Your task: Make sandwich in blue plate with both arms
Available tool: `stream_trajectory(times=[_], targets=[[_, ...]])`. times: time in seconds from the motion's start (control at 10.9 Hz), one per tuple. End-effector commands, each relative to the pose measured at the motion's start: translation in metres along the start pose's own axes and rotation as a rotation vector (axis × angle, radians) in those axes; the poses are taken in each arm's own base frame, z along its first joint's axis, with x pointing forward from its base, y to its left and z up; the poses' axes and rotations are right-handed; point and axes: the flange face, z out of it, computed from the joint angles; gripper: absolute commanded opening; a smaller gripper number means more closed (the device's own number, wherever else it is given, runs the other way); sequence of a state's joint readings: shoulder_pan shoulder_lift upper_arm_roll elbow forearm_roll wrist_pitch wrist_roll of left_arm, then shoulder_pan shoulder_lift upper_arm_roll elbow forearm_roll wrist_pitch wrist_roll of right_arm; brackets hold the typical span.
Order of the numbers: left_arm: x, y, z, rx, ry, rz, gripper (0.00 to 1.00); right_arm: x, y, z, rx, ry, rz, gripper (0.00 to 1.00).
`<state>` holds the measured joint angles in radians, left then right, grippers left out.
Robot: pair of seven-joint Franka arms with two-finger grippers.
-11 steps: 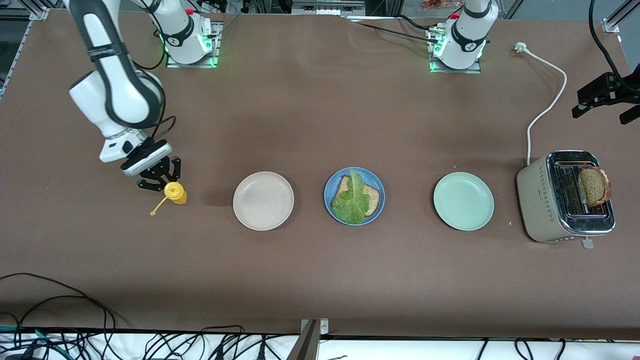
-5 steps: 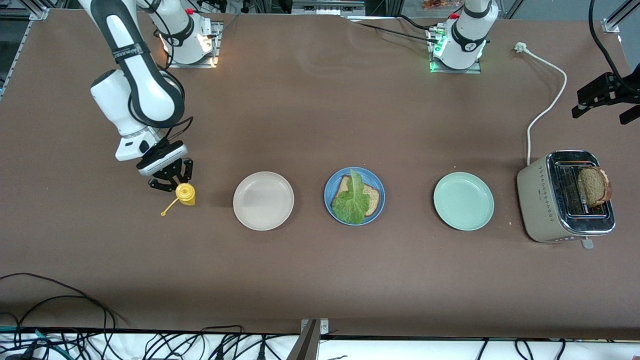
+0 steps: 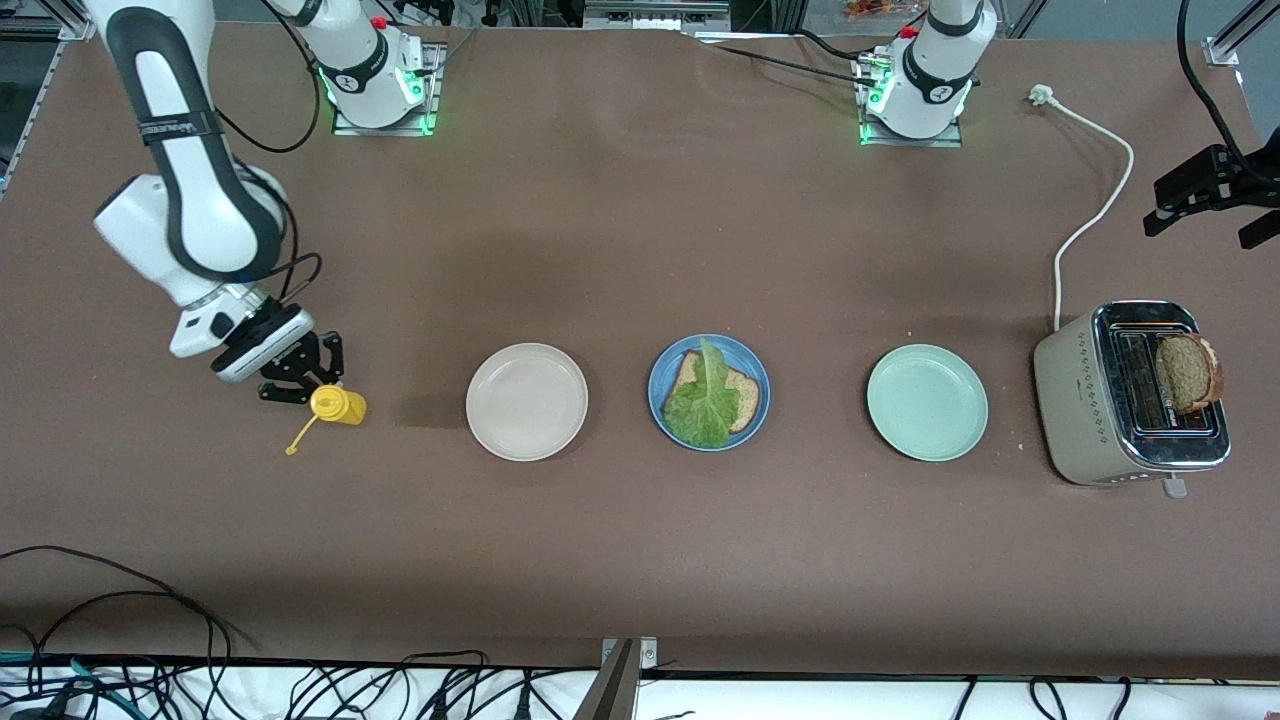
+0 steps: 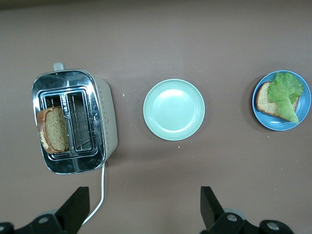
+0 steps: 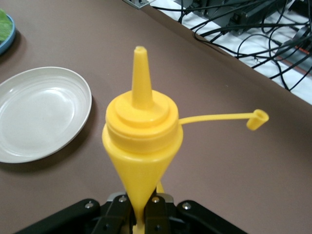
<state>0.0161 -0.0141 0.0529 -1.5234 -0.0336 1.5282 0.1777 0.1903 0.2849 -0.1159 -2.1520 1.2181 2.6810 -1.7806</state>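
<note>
The right gripper (image 3: pixel 300 383), its arm bent down near the tabletop's right-arm end, has its jaws clamped on a yellow squeeze bottle (image 3: pixel 336 405) (cap dangling on its strap) beside the cream plate (image 3: pixel 526 402). The left gripper (image 4: pixel 141 214) hangs high, jaws spread wide, over the toaster (image 3: pixel 1130 395) end. At mid-tabletop the blue plate (image 3: pixel 757 375) holds one bread slice (image 3: pixel 744 392) under a lettuce leaf (image 3: pixel 705 400).

We are looking down on a brown surface (image 3: pixel 620 230) lying under even overhead light, black cables (image 3: pixel 120 660) trailing along its near edge, metal framing (image 3: pixel 655 12) running above.
</note>
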Motion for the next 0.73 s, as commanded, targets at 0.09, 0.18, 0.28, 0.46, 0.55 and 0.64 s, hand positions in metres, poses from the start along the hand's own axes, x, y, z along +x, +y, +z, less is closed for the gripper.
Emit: stream_trajectory(times=[0.09, 0.18, 0.28, 0.46, 0.55, 0.64], targets=[[0.0, 0.001, -0.006, -0.017, 0.001, -0.01, 1.0, 0.063, 0.061, -0.038, 0.131, -0.162, 0.053, 0.0], [0.0, 0.001, -0.005, -0.017, -0.001, -0.01, 1.0, 0.078, 0.062, -0.045, 0.135, -0.191, 0.074, 0.0], [0.0, 0.001, -0.005, -0.017, -0.001, -0.01, 1.0, 0.091, 0.061, -0.049, 0.118, -0.241, 0.1, 0.0], [0.0, 0.002, -0.005, -0.018, 0.0, -0.01, 1.0, 0.132, 0.04, -0.049, 0.088, -0.329, 0.121, 0.0], [0.0, 0.002, -0.006, -0.018, 0.001, -0.01, 1.0, 0.152, 0.025, -0.046, 0.062, -0.371, 0.135, 0.0], [0.0, 0.001, -0.005, -0.017, -0.001, -0.01, 1.0, 0.172, 0.003, -0.039, 0.034, -0.405, 0.139, 0.0]])
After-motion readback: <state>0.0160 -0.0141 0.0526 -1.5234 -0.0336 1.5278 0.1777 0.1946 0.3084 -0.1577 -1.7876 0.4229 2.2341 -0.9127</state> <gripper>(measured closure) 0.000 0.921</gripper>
